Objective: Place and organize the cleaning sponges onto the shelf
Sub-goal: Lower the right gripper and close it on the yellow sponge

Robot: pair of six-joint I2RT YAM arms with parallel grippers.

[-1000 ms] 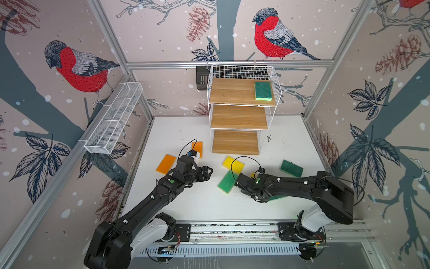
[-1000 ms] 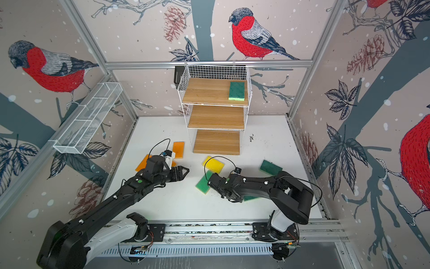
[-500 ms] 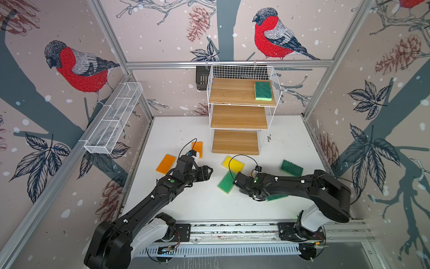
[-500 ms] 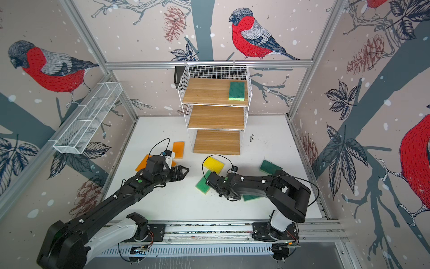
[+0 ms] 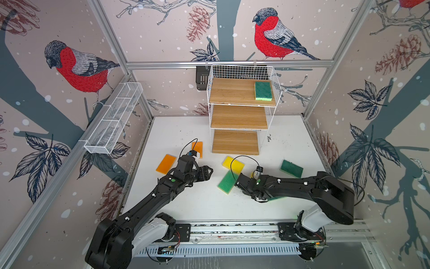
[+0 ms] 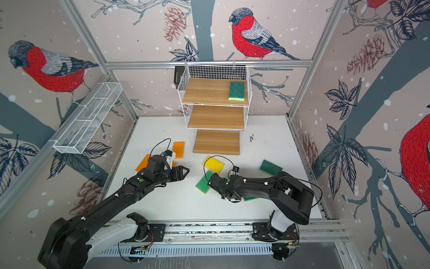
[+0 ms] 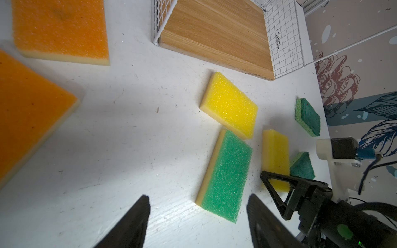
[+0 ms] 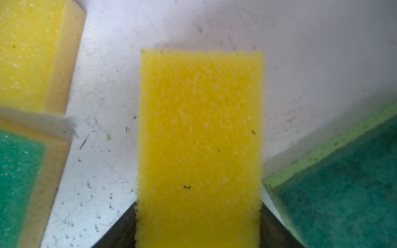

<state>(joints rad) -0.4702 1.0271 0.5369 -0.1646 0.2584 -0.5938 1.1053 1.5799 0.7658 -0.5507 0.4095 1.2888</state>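
Right claw point(image 8: 198, 206): fingers flush on both long sides of the yellow sponge point(image 8: 199, 128), no gap showing.
Where it lies: flat on the table point(image 8: 300, 64), running out ahead of my fingertips.
Feel, I'd guess: light, squashy, grippy foam. Pinch gently, nearer mid-length.
Left claw point(image 7: 198, 197): wide, empty; green sponge point(image 7: 227, 176) just ahead.
Shelf point(image 5: 235, 142): further ahead, dark green sponge point(image 5: 263, 90) up top.

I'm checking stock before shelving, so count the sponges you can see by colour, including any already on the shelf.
Orange sponges: 2
Yellow sponges: 2
Green sponges: 4
Total: 8 in view
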